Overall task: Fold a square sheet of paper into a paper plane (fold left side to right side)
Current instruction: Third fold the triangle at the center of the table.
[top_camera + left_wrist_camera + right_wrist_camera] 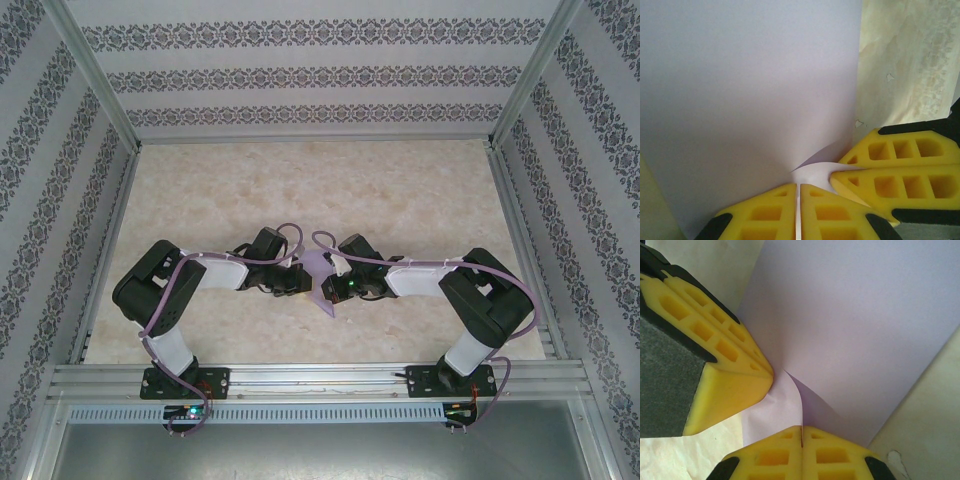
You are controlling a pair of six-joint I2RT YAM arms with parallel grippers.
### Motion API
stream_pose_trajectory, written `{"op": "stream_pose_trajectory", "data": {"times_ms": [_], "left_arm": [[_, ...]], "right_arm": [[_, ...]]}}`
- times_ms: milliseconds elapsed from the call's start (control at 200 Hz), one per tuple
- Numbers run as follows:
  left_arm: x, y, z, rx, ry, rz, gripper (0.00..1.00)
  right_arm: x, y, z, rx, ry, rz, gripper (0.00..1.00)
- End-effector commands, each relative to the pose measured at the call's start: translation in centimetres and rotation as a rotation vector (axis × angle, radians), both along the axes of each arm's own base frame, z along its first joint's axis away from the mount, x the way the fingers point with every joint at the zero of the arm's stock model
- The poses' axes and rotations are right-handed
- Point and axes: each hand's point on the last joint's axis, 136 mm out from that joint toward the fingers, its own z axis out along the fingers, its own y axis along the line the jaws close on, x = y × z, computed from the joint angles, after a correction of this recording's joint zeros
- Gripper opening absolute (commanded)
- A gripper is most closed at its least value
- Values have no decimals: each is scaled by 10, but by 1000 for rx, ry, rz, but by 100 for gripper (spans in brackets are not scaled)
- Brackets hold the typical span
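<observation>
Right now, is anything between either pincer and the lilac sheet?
Nothing visible. The left pincer and right pincer are both shut on the square sheet of paper, gripping close together where its edge curls.

Top cam high at rear, looking down, wrist cams v. close, sharing paper (pixel 750 90)

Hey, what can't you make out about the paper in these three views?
- Left wrist: the paper runs off the top and left edges; the left gripper hides the pinched bit.
- Right wrist: it runs past the top and right edges; the right gripper covers the pinched bit.
- Top: the paper is too small and partly under both grippers, so its folds and outline are unclear.
</observation>
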Motion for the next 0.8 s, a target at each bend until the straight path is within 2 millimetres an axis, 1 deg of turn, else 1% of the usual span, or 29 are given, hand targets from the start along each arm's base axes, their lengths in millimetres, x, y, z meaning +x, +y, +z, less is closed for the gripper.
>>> {"op": "stream_pose_trajectory", "data": {"times_ms": [0, 115, 195, 345, 470, 530, 640, 740, 794], "left_arm": [[-13, 15, -32, 114, 36, 1, 10], [-17, 20, -38, 133, 52, 7, 10], [-18, 21, -40, 137, 54, 10, 10], [-17, 19, -38, 124, 48, 10, 10], [-15, 17, -36, 116, 45, 10, 10], [-15, 17, -35, 115, 43, 8, 10], [-13, 16, -34, 113, 39, 8, 10], [-12, 15, -33, 113, 37, 7, 10], [-11, 15, -32, 112, 35, 8, 10]], "right_arm": [[-5, -9, -8, -44, 38, -10, 8], [2, -4, 8, -2, 24, -22, 12], [6, -4, 18, 21, 14, -32, 17], [9, -18, 30, 5, 13, -81, 24], [2, -25, 41, 20, 25, -94, 28], [-4, -22, 47, 49, 46, -89, 25], [-19, -11, 55, 129, 110, -69, 14], [-32, 4, 58, 196, 176, -41, 6], [-37, 10, 56, 215, 207, -32, 4]]}}
